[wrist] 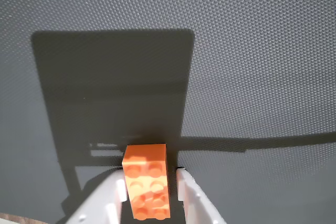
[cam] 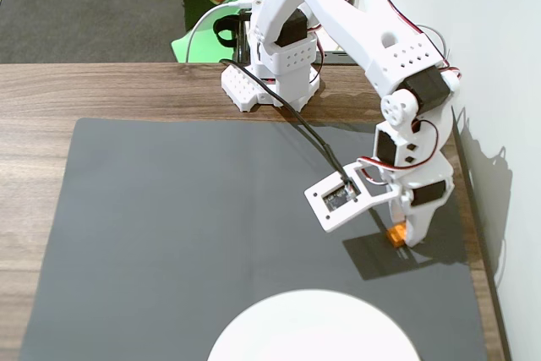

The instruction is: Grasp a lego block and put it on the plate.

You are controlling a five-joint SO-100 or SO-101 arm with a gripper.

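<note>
Small bright orange studded plastic lego brick (wrist: 147,187) sits on the dark grey textured mat (cam: 186,234) at its right side, between the white two-finger gripper (wrist: 148,195) still closing around it, large white round plate (cam: 313,331) at near edge, well apart.

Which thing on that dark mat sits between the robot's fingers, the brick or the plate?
The small orange lego block, flanked by both white fingers. The big white plate lies apart, at the mat's near edge.
</note>
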